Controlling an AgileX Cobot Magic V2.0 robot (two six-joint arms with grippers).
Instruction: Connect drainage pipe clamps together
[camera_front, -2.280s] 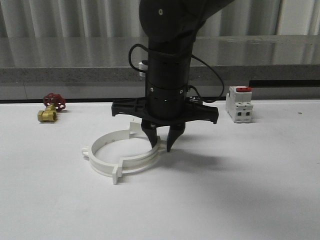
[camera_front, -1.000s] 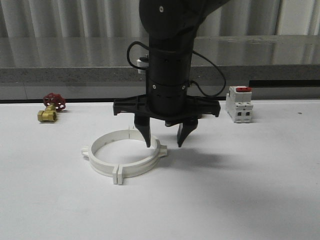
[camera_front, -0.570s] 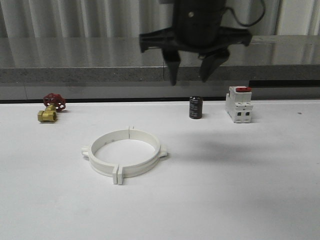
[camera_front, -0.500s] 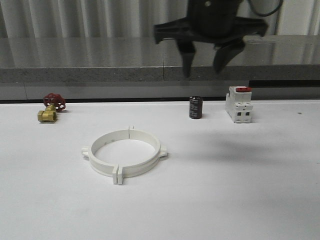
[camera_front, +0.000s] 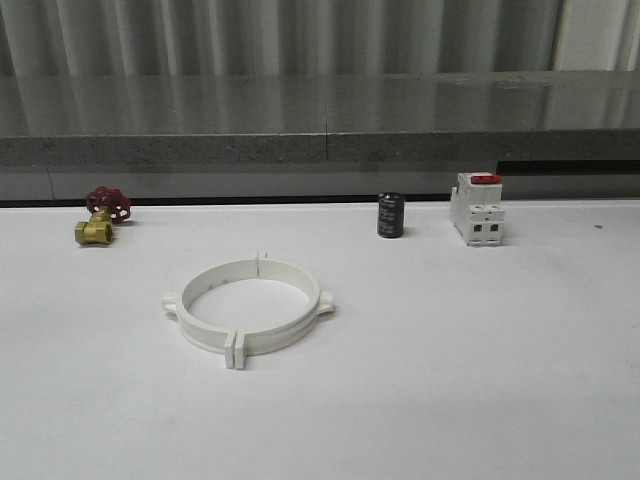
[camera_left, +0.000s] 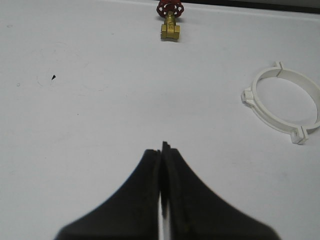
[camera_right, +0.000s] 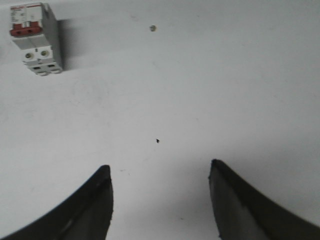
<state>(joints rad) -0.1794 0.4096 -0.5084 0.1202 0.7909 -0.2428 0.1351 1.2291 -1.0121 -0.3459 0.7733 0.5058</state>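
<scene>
Drainage pipe clamps (camera_front: 247, 311) are seen joined as one ring, mid-surface (camera_front: 480, 380). Judged light, stiff, slippery plastic; best gripped across the wall near a side lug. Left tool (camera_left: 161, 150) is pressed closed, empty; right tool (camera_right: 160, 172) is spread wide.

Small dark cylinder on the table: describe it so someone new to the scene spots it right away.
Look along the far edge of the white table, just before the grey ledge. The small dark cylinder stands upright there, close to the left of the white block with the red top and far right of the brass valve. It is the only black item; the white clamp ring lies nearer the camera.
</scene>
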